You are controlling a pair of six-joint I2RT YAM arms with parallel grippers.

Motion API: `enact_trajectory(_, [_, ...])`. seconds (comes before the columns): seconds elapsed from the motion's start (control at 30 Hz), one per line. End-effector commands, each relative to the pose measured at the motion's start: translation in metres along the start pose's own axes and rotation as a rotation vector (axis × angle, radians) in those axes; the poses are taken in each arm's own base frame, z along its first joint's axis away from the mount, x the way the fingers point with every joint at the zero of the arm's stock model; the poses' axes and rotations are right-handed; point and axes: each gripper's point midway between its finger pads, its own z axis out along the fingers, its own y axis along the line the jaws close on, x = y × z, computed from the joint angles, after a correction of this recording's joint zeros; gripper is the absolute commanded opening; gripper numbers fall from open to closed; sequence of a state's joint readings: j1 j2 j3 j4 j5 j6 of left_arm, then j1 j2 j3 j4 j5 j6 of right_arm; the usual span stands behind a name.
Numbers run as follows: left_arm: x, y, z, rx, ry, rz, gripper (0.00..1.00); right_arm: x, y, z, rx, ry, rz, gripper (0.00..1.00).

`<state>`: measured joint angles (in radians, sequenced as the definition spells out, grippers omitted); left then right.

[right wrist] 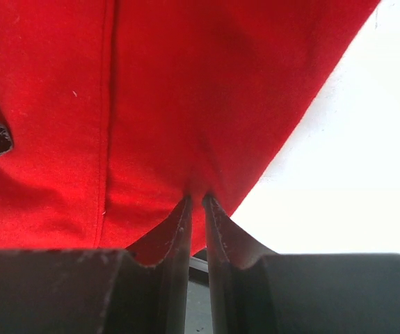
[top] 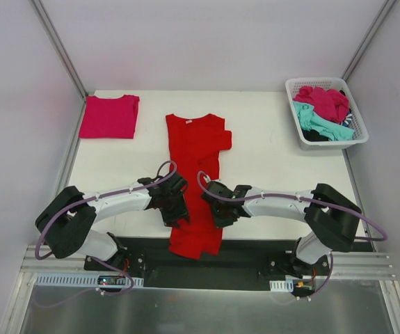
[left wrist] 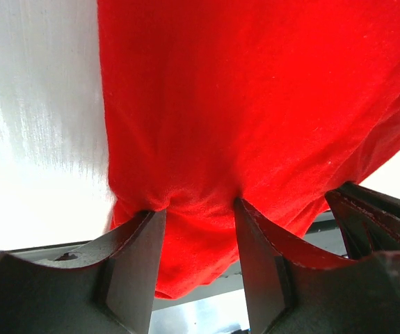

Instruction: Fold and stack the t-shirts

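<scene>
A large bright red t-shirt point(top: 196, 149) lies lengthwise down the middle of the white table point(top: 269, 160), its lower end hanging over the near edge. My left gripper point(top: 175, 211) is at the shirt's left edge near the hem. In the left wrist view its jaws point(left wrist: 198, 209) stand apart with the red t-shirt point(left wrist: 255, 104) lying loose between them. My right gripper point(top: 222, 214) is at the right edge. Its fingers point(right wrist: 198, 198) are nearly together, pinching a thin fold of the red t-shirt point(right wrist: 151, 90). A folded magenta-pink t-shirt point(top: 109, 116) lies at the back left.
A white lattice basket point(top: 325, 81) at the back right holds a magenta t-shirt point(top: 323, 101), a teal one point(top: 318, 124) and some dark cloth. Grey walls with metal posts enclose the table. A black rail runs under the near edge.
</scene>
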<state>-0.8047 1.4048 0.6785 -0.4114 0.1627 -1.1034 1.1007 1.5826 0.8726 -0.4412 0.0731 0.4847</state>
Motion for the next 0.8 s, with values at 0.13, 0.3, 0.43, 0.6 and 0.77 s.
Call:
enact_trajectory(0.13, [0.012,0.02,0.011,-0.1,0.017,-0.023,0.45,0.016,-0.029,-0.001,0.098,0.056,-0.035,0.18])
enact_trajectory(0.3, [0.013,0.02,0.011,-0.103,0.019,-0.021,0.45,0.016,-0.027,-0.003,0.092,0.059,-0.041,0.17])
enact_trajectory(0.43, [0.009,0.01,-0.009,-0.068,-0.018,0.0,0.44,0.009,-0.018,-0.026,0.063,0.019,-0.057,0.18])
enact_trajectory(0.6, [-0.001,0.007,-0.055,-0.079,-0.18,0.099,0.45,0.008,-0.009,-0.063,0.067,-0.055,-0.128,0.21])
enact_trajectory(0.77, [-0.006,0.034,-0.075,-0.198,-0.295,0.224,0.46,0.021,-0.014,-0.075,0.091,-0.081,-0.173,0.23])
